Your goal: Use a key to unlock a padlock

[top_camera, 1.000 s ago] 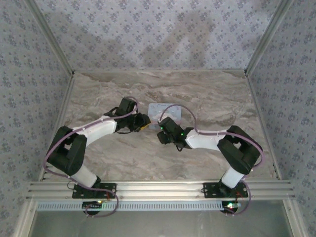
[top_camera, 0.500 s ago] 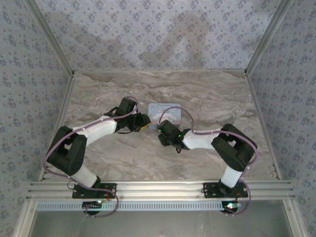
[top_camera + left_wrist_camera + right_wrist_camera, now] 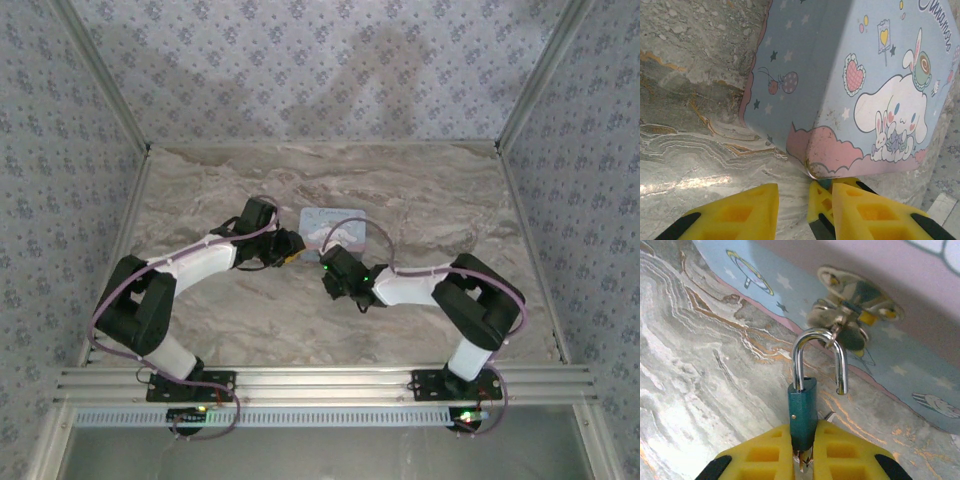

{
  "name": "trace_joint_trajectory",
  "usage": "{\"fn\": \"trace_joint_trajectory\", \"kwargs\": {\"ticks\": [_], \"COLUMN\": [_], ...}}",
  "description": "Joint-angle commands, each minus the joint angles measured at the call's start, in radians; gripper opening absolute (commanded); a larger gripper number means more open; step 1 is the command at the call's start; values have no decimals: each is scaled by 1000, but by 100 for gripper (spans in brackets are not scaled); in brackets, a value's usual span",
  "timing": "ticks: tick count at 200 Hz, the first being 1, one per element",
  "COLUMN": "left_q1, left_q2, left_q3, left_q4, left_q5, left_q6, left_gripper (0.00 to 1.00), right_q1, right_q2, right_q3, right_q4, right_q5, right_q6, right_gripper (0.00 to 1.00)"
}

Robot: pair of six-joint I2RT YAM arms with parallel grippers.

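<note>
In the right wrist view the padlock (image 3: 802, 400), a small dark teal body with a silver shackle (image 3: 817, 337), stands upright between my right gripper's (image 3: 804, 429) yellow fingers, which are shut on its body. One shackle leg hangs free of the body, so the shackle is open. Its top sits at the metal hasp (image 3: 852, 300) on the pale blue tin (image 3: 790, 287). A sliver of silver metal, the key by its look (image 3: 829, 415), shows under the body between the fingers. My left gripper (image 3: 800, 192) is open beside the tin's corner (image 3: 812, 167), gripping nothing.
The pale blue cartoon tin (image 3: 335, 225) lies mid-table on the marble top (image 3: 450, 200), with my left gripper (image 3: 293, 250) at its left end and my right gripper (image 3: 330, 275) at its front edge. Patterned walls close in three sides.
My right gripper's fingers have closed onto the padlock and the right arm has eased slightly nearer. The left arm has not moved.
</note>
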Motion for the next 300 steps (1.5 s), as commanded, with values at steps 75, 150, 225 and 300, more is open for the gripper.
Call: {"fn": "trace_joint_trajectory", "kwargs": {"ticks": [75, 150, 225, 300], "left_q1": [17, 40, 49, 45], "left_q2": [36, 64, 127, 163], "left_q3": [23, 55, 103, 116], "left_q4": [52, 52, 45, 52], "left_q5": [-31, -50, -28, 16], "left_q6": [4, 31, 59, 56], "left_gripper": [34, 35, 35, 35], "right_q1": [9, -5, -17, -4], "right_q2": [-72, -84, -90, -67], "right_q3": [-36, 12, 37, 76], "right_q4": [-133, -225, -232, -239], "right_q5": [-37, -103, -123, -133], "right_q6": [-128, -296, -374, -441], "right_gripper": [0, 0, 0, 0]}}
